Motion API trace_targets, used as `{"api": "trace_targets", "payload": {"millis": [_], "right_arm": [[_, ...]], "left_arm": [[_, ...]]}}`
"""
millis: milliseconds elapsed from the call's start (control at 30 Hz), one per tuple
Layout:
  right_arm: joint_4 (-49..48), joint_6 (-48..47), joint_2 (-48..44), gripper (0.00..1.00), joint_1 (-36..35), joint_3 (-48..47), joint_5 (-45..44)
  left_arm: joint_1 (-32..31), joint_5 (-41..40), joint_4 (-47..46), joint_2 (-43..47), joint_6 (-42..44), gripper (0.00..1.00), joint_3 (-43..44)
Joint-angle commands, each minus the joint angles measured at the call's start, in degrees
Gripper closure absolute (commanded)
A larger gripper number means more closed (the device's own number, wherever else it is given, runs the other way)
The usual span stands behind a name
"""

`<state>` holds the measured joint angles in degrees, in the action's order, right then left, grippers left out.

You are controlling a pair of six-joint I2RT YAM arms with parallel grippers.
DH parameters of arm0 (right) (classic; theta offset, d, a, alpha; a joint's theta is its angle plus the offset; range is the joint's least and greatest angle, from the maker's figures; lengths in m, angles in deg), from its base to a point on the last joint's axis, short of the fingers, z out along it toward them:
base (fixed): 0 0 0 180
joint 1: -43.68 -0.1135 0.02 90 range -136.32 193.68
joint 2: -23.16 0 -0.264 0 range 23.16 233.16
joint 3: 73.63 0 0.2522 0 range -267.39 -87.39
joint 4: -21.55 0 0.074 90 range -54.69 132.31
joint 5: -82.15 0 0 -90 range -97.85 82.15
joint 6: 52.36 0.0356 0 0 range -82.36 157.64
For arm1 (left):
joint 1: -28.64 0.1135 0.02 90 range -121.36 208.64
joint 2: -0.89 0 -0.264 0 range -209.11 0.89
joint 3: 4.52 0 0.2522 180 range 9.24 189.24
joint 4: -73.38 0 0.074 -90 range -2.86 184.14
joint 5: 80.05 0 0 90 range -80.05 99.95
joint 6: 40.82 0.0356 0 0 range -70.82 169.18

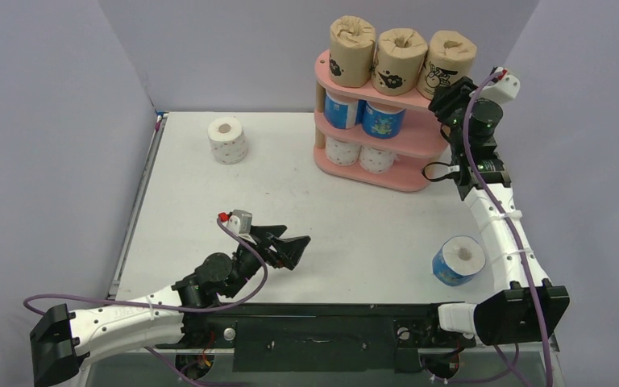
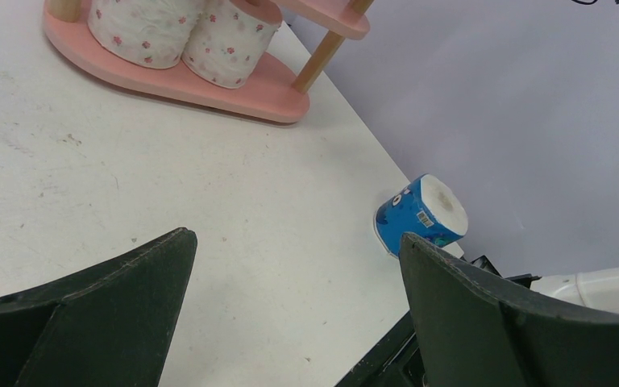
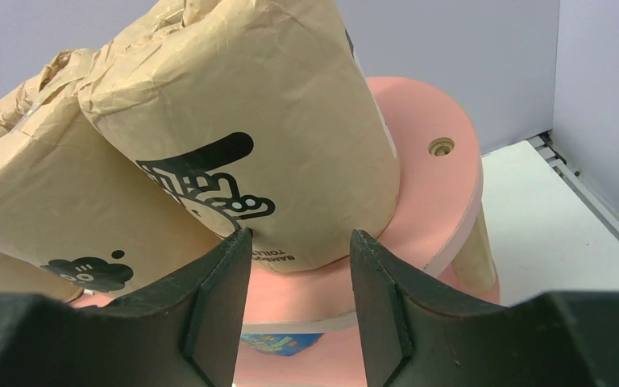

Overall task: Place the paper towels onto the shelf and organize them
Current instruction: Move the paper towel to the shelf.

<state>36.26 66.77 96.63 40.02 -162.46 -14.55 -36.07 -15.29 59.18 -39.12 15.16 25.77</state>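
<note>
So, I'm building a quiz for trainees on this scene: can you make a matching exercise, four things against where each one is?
Things:
1. brown rolls
2. loose blue roll
3. loose white dotted roll
4. left gripper

Places:
A. on the table, near right part
B. open above the table, near side
C. top board of the shelf
D. on the table, far left part

Pairs: 1-C, 2-A, 3-D, 4-B
</note>
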Motion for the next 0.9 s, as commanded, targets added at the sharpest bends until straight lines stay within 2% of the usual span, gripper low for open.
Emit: {"api": "trace_targets", "payload": {"millis": [0, 167, 300, 433, 633, 833, 867], "right_arm": [[-1.13, 0.17, 0.18, 0.56, 0.48, -2.57, -0.48], [-1.21, 1.49, -4.15, 0.56, -0.82, -0.17, 0.3], [-2.27, 3.24, -8.49, 0.56, -4.07, 4.01, 0.22], [-1.19, 3.42, -8.9, 0.59, -8.15, 3.15, -0.06], [2.36, 3.75, -4.67, 0.79, -11.95, -1.95, -0.6], [4.48, 4.55, 1.61, 1.0, -12.57, -8.49, 0.38], [4.49, 4.85, 2.93, 1.0, -12.63, -9.59, 0.79]], "left_arm": [[0.11, -0.37, -1.98, 0.02, 0.62, 0.03, 0.75], [0.12, -0.17, -2.17, 0.11, 0.42, 0.03, 0.71], [0.13, -0.03, -3.18, -0.4, 0.06, 0.03, 0.26], [0.13, 0.49, -3.66, -0.91, -0.67, 0.03, -0.08], [0.11, 0.77, -3.66, -0.71, -0.97, 0.03, -0.02], [0.11, 0.48, -3.14, -0.44, -0.83, 0.03, 0.15], [0.11, 0.46, -3.1, -0.43, -0.73, 0.03, 0.16]]}}
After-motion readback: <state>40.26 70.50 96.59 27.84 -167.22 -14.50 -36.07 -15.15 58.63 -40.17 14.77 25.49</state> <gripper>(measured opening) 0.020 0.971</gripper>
